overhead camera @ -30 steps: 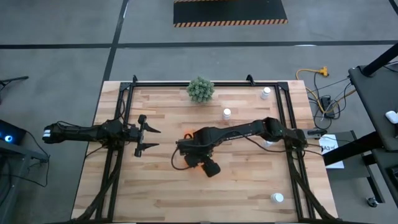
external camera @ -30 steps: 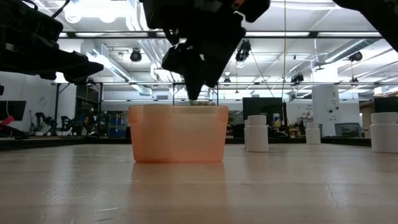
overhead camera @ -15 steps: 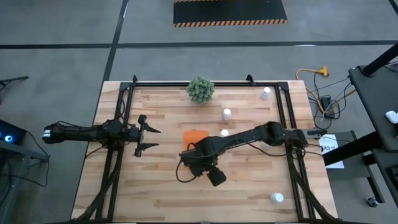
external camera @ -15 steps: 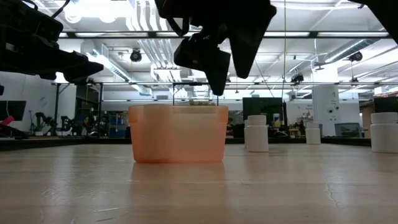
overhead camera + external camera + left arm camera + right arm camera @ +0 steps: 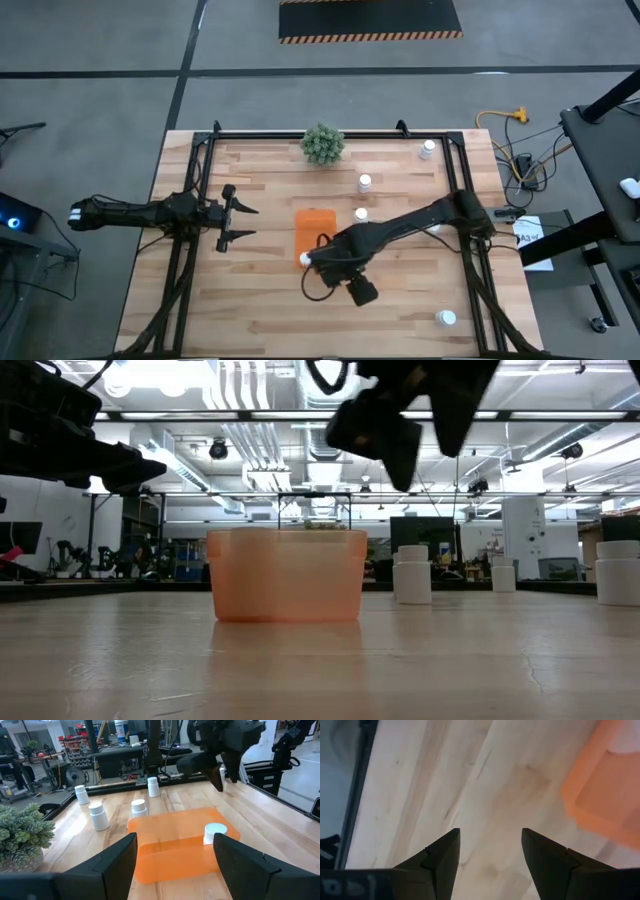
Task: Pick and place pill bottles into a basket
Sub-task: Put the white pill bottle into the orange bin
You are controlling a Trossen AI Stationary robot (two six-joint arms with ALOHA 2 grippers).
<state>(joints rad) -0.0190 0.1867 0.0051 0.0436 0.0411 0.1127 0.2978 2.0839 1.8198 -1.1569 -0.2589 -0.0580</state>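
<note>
- We see a bright orange basket (image 5: 314,227) near the middle of the wooden counter (image 5: 250,300), with one white pill bottle (image 5: 215,833) standing inside it, at the front left corner.
- In the left wrist view the white cap of that bottle rises above the basket's translucent rim; the rest of the basket floor that we can see is bare.
- From table height the basket (image 5: 287,574) is a cloudy orange tub, and we cannot make out the bottle through its wall.
- Five more pill bottles stand on the counter outside the basket: one just beside its far right corner (image 5: 361,214), one farther back (image 5: 365,182), one partly under the right arm, one near the far right corner of the counter (image 5: 428,149), and one near the front right corner (image 5: 446,318).
- A green bushy plant (image 5: 322,143) sits at the back edge of the counter.
- The right gripper (image 5: 490,862) hangs above bare wood just in front of the basket; its jaws are spread with nothing between them, and the basket's corner shows at the edge of its wrist view.
- The left gripper (image 5: 172,862) waits off to the basket's left, its jaws spread wide and empty, pointing at the basket.
- In the low view the right arm's dark bulk is cut off by the top edge.
</note>
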